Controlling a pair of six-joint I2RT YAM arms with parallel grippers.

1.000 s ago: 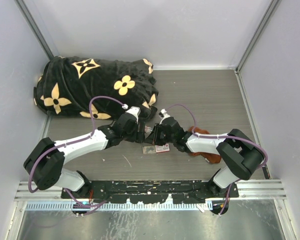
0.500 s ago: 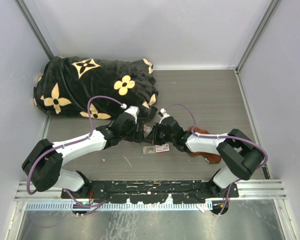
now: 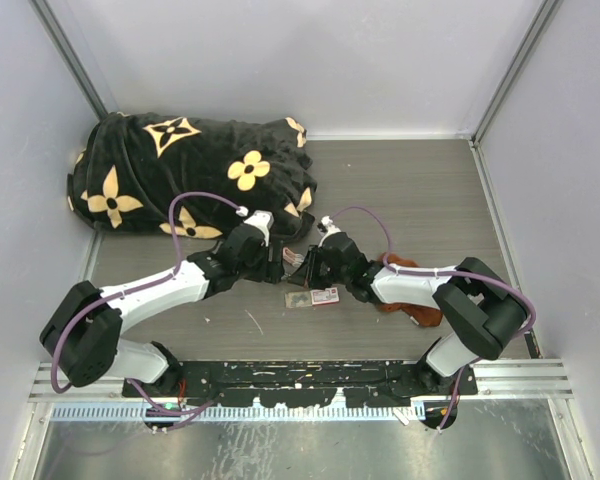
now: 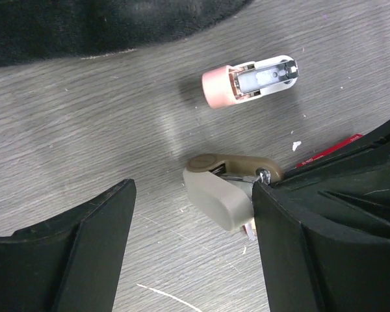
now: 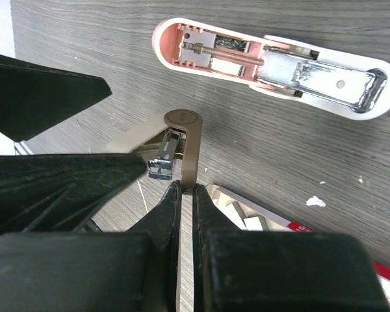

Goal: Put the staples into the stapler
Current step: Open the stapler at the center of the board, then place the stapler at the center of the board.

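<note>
My right claw [image 5: 185, 188] is pressed together, pinching the thin arm of a tan tool [image 5: 190, 146] that has a small silvery bit at its side. My left claw [image 4: 192, 195] is spread wide and grips nothing, with that tool between its fingers. The stapler [image 5: 273, 65] lies swung open on the desk [image 5: 279, 149], just beyond the tool. The box of staples [image 5: 247, 218] sits beside my right claw.
</note>
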